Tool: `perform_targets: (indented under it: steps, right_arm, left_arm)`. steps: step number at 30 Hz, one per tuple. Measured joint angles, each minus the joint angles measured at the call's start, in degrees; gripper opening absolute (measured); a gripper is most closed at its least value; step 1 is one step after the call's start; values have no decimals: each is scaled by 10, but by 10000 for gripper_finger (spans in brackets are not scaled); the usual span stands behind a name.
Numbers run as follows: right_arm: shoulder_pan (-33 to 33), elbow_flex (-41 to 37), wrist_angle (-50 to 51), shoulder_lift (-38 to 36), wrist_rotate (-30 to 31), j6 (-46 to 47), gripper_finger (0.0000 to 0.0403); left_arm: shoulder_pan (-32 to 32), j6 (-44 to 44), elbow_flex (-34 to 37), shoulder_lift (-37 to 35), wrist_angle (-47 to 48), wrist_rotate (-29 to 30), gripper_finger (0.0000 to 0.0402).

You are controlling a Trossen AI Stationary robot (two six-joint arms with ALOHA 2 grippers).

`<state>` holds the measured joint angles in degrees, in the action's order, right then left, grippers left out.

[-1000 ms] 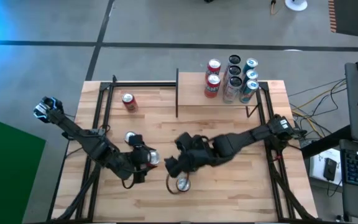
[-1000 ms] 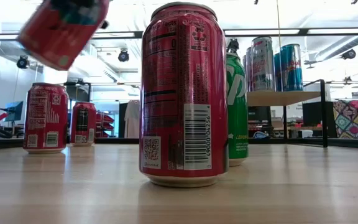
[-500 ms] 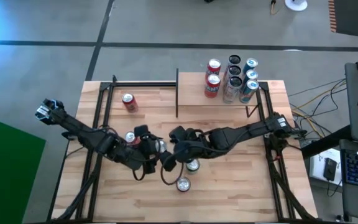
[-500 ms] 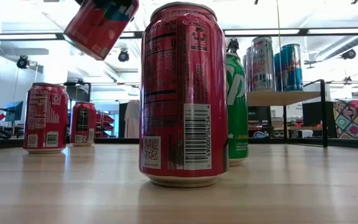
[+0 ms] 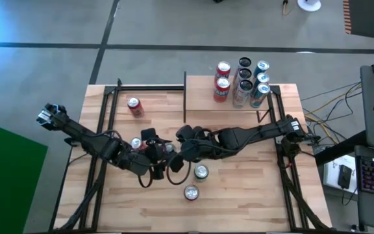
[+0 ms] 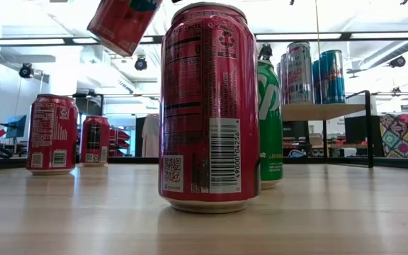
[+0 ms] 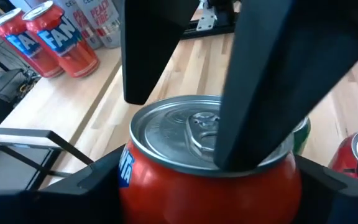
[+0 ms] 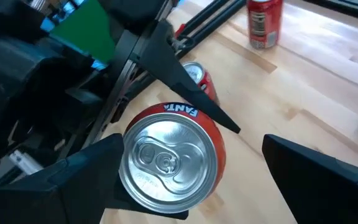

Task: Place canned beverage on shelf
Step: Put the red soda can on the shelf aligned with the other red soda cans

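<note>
**Orange can lifted mid-desk between the two arms**

The left arm has carried its can up and inward since a second ago, and the right arm has swung off the front cans to meet it near mid-desk. The left gripper has its fingers clamped on the sides of an orange can, lifted clear of the desk and tilted, as the low view shows. The right gripper faces that same can end-on, its fingers spread wide either side of the lid; it has hold of nothing.

Down on the desk, a green can stands just in front of the right gripper, and a red can stands nearer the front edge. Another red can stands beside the left arm, and one more stands well back on the left.

The shelf sits at the back right of the desk. On its far end stands a tight cluster: two red cans, three dark-topped cans and three blue ones. The orange can is well apart from the shelf.
</note>
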<state>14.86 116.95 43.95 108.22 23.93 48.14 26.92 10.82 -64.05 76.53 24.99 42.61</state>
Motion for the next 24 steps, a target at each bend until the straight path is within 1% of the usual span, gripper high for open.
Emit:
perform_targets:
  steps: [3, 5, 7, 10, 14, 17, 20, 24]
  right_arm:
    - [-1, 0, -3, 0, -13, -21, 380]
    - [0, 0, -15, 2, -38, -46, 380]
    - [0, -1, -27, 4, -46, -56, 379]
    - [-3, -1, -20, 4, -39, -53, 379]
    - [-11, -1, -19, 9, -46, -55, 379]
    - [-11, -1, -21, 13, -48, -55, 377]
    - [-11, -1, -23, 13, -47, -54, 354]
    - [-13, -1, -18, 11, -46, -53, 304]
  left_arm:
    - [-2, -7, 0, 0, -6, 4, 291]
    - [-3, -16, 0, 0, -20, 11, 291]
    - [-3, -21, -1, -1, -12, 10, 291]
    - [-4, -20, -1, -1, -18, 10, 292]
    - [-4, -42, -1, -1, -45, 8, 293]
    - [-4, -49, 0, -1, -47, 2, 293]
    - [-4, -49, 0, -1, -52, 2, 294]
    - [-6, -43, 0, -1, -52, 3, 294]
